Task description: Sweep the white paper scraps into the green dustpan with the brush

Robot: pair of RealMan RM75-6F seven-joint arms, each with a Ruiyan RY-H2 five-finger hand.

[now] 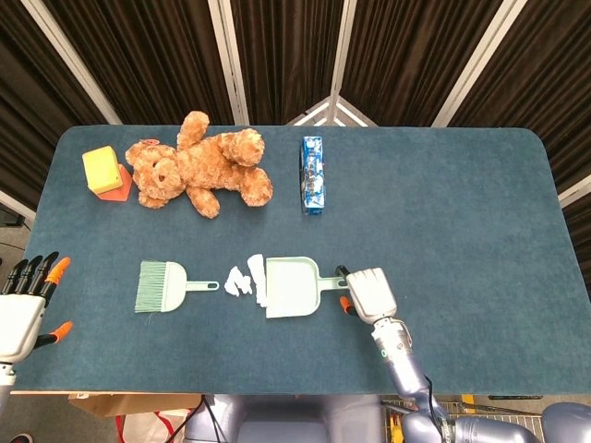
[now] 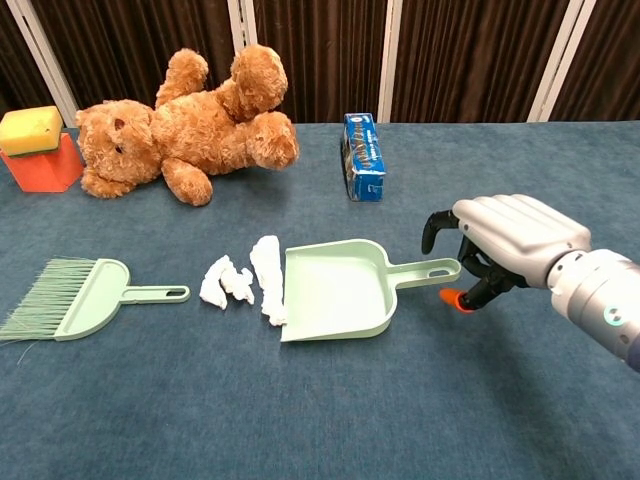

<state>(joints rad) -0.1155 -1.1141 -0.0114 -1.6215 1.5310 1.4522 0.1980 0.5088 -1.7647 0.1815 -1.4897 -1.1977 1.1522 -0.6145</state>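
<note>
The dustpan (image 2: 335, 291) and brush (image 2: 80, 297) look like smooth, matt pale-green plastic. The paper scraps (image 2: 243, 280) are crumpled white. The table (image 2: 300, 400) wears matt blue felt-like cloth. The teddy bear (image 2: 185, 125) is shaggy plush. The right hand (image 2: 505, 245) has a glossy white shell.

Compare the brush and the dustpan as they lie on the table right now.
The brush is the smaller tool, with a fan of bristles pointing left and its handle pointing right; the dustpan is larger, an open scoop with its mouth facing left toward the paper scraps. The brush lies apart from the scraps, while the dustpan's lip touches them. No hand is near the brush; the right hand is at the dustpan's handle. Both are pale green plastic and lie flat.
</note>
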